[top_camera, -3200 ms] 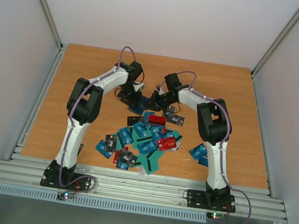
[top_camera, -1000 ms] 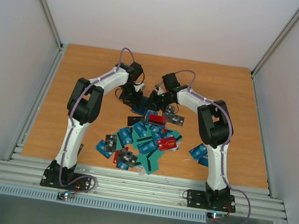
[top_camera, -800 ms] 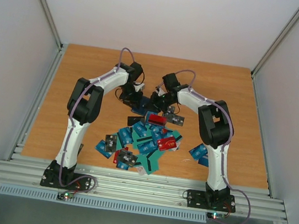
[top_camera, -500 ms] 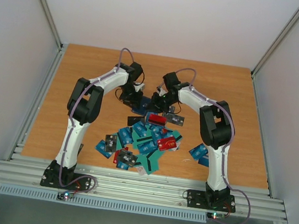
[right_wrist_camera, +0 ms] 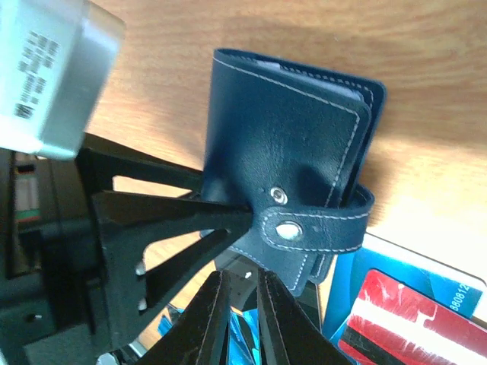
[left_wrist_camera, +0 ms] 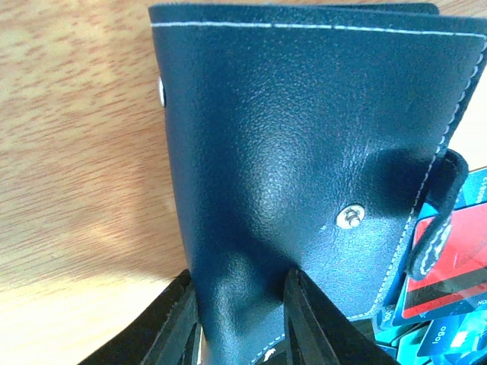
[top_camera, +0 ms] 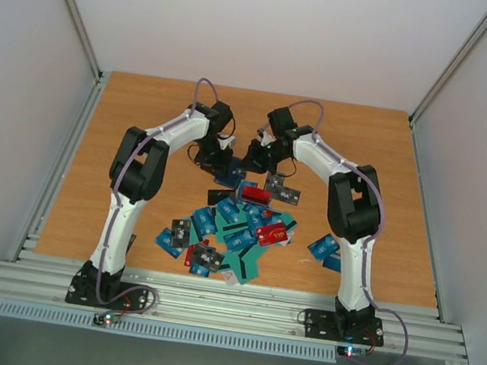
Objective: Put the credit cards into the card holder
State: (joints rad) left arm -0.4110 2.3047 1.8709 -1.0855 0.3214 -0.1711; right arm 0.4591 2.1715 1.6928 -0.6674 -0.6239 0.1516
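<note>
The card holder (left_wrist_camera: 304, 137), a dark navy case with white stitching, is pinched between my left gripper's (left_wrist_camera: 242, 312) jaws and stands on edge just above the table. It also shows in the right wrist view (right_wrist_camera: 289, 144), folded, with its snap strap (right_wrist_camera: 319, 228) wrapped round the open edge. My right gripper (right_wrist_camera: 242, 293) sits just below the strap, its fingers nearly together with nothing visible between them. In the top view the two grippers meet at the holder (top_camera: 229, 175). The credit cards (top_camera: 237, 227) lie in a heap nearer the arms' bases.
A red card (right_wrist_camera: 411, 319) on a blue one lies right beside the holder. Two blue cards (top_camera: 325, 248) lie apart at the right arm's foot. Metal rails (top_camera: 227, 303) run along the near edge, white walls on the sides.
My right arm has drawn its wrist a little up and toward the far side, away from the card heap. My left arm and the card holder have not moved.
</note>
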